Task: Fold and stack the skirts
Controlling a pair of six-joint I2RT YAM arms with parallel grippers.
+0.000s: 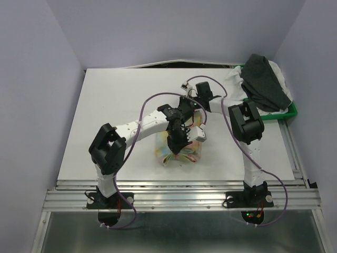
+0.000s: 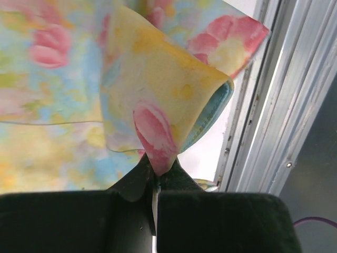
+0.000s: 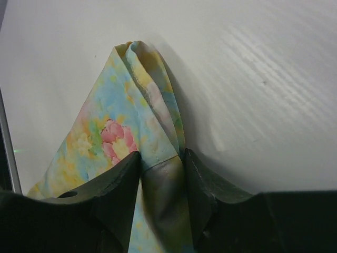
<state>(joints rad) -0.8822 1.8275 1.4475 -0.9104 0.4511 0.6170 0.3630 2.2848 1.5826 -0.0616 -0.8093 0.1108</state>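
White surface (image 1: 105,105), front-centre: floral skirt (image 1: 181,155) lies bunched, raised at two spots. The left pincer (image 2: 155,168) is clamped on the thin tip of a curled fold and the right pincer (image 3: 160,163) is part open around a gathered ridge. Risk, judged: the left hold is slight, so pulling apart may slip it free and leave a crooked fold. Both wrists crowd over the cloth and could foul each other's cables; charcoal skirt (image 1: 266,81) and white skirt (image 1: 234,84) lie heaped on the green tray (image 1: 289,110), well apart.
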